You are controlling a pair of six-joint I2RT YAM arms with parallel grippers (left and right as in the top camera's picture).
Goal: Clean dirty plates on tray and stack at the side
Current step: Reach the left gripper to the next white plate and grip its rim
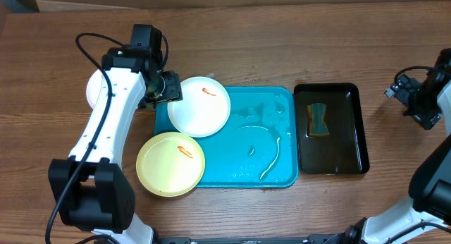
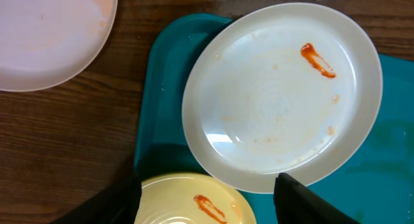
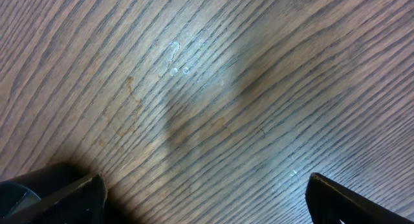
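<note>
A white plate (image 1: 199, 106) (image 2: 278, 94) with an orange-red smear lies on the far-left corner of the turquoise tray (image 1: 275, 110) (image 2: 158, 107). The pale yellow plate (image 1: 170, 163) (image 2: 187, 198), also smeared, overhangs the tray's near-left corner. Another white plate (image 1: 93, 89) (image 2: 45, 36) rests on the table left of the tray, partly hidden by my left arm. My left gripper (image 1: 171, 89) (image 2: 207, 208) hovers at the smeared white plate's left rim, open, with nothing between its fingers. My right gripper (image 1: 409, 92) (image 3: 204, 198) is open over bare wood at the far right.
A black tray (image 1: 352, 124) stands right of the turquoise one, holding dark liquid and a sponge (image 1: 318, 120). Wet streaks (image 1: 271, 156) lie on the turquoise tray's floor. My left arm's cable loops over the table's far-left part.
</note>
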